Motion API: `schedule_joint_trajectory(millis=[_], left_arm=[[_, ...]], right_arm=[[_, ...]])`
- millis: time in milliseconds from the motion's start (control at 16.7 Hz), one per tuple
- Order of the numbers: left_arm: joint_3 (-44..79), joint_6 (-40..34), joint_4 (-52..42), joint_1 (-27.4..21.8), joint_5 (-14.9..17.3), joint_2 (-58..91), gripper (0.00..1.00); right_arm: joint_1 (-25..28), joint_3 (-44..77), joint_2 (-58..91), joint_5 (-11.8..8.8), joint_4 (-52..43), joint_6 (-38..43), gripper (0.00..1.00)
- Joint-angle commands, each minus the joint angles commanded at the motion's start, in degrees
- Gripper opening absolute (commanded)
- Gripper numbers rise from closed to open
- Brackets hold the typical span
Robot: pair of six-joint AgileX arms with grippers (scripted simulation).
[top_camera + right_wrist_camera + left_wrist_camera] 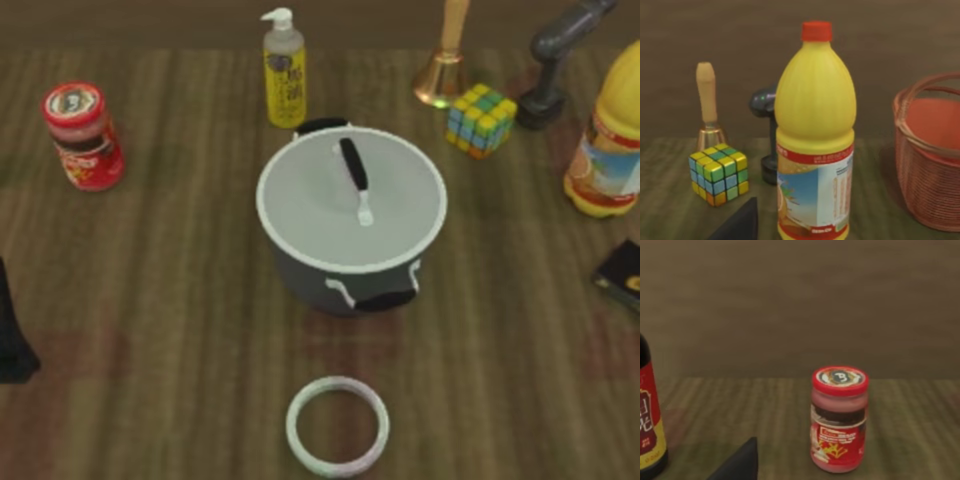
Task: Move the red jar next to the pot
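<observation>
The red jar (pixel 82 135) stands upright at the table's far left, well apart from the pot (pixel 350 215), which sits mid-table with its pale lid on. My left gripper (pixel 12 335) is parked at the left edge, nearer the front than the jar. In the left wrist view the red jar (pixel 840 420) stands ahead of the gripper, untouched; one dark finger (pixel 740 462) shows and nothing is between the jaws, which stand open. My right gripper (pixel 622 275) is parked at the right edge, open, with one finger (pixel 740 222) showing.
A yellow pump bottle (pixel 284 70) stands behind the pot. A bell (pixel 445 60), a colour cube (pixel 481 120), a dark tool (pixel 555 60) and an orange juice bottle (pixel 608 135) fill the back right. A white ring (pixel 337 426) lies in front. A red basket (pixel 930 150) and a dark sauce bottle (pixel 647 415) stand nearby.
</observation>
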Motion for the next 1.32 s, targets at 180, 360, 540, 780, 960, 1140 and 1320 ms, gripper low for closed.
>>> schedule_joint_trajectory(millis=[180,360,540,780,960,1140,1320], left_arm=[[0.3,0.1,-0.3,0.0,0.1,0.5,1.00],[3.9,1.1,-3.7,-0.2,0.8,5.2,1.00],[11.2,3.3,-9.9,-0.5,2.1,14.4,1.00],[26.2,7.6,-20.9,-0.9,4.2,31.9,1.00],[41.0,11.8,-30.0,-1.0,5.7,47.5,1.00],[58.3,16.5,-39.3,-1.0,6.9,64.0,1.00],[77.0,21.4,-48.3,-0.9,7.9,80.6,1.00]], right_arm=[[0.0,0.0,0.0,0.0,0.0,0.0,1.00],[0.0,0.0,0.0,0.0,0.0,0.0,1.00],[0.0,0.0,0.0,0.0,0.0,0.0,1.00],[0.0,0.0,0.0,0.0,0.0,0.0,1.00],[0.0,0.0,0.0,0.0,0.0,0.0,1.00],[0.0,0.0,0.0,0.0,0.0,0.0,1.00],[0.0,0.0,0.0,0.0,0.0,0.0,1.00]])
